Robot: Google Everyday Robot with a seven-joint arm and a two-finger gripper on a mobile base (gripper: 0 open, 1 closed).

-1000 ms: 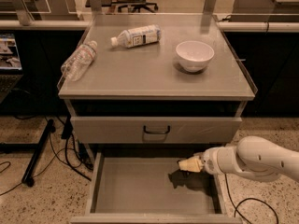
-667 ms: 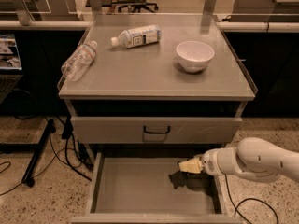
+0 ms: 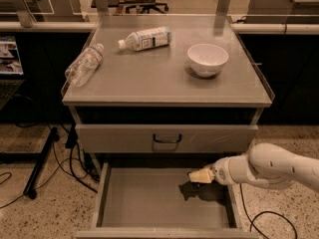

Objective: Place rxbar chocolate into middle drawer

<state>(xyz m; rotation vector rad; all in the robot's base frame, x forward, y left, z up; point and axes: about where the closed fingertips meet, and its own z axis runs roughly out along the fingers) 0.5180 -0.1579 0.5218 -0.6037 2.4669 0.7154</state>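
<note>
The rxbar chocolate (image 3: 188, 191) looks to be the small dark flat thing down in the middle drawer (image 3: 139, 199). It sits on the right side of the grey floor. A dark shadow runs into it there, so you cannot be sure where its edges are. The hand (image 3: 198, 176) is just above it, inside the open drawer and near the right wall, with its pale tip pointing left. You cannot tell if the hand is holding the bar or has let it go, and you cannot tell if the two touch. The fat white arm (image 3: 279, 166) comes in from the right, over the drawer's right wall. The drawer is pulled far out toward you. Above it is a shut drawer front (image 3: 124, 137) with a black loop handle (image 3: 167, 140) in the middle. Over that is a dark open gap, and then the grey top of the bench (image 3: 149, 78). On the bench you can see a white bowl (image 3: 208, 59) standing on the right. A clear bottle (image 3: 83, 64) lies on its side at the left edge. A white bottle (image 3: 145, 38) lies on its side near the back. On the speckled ground to the left of the bench, black cables (image 3: 75, 169) trail about.
</note>
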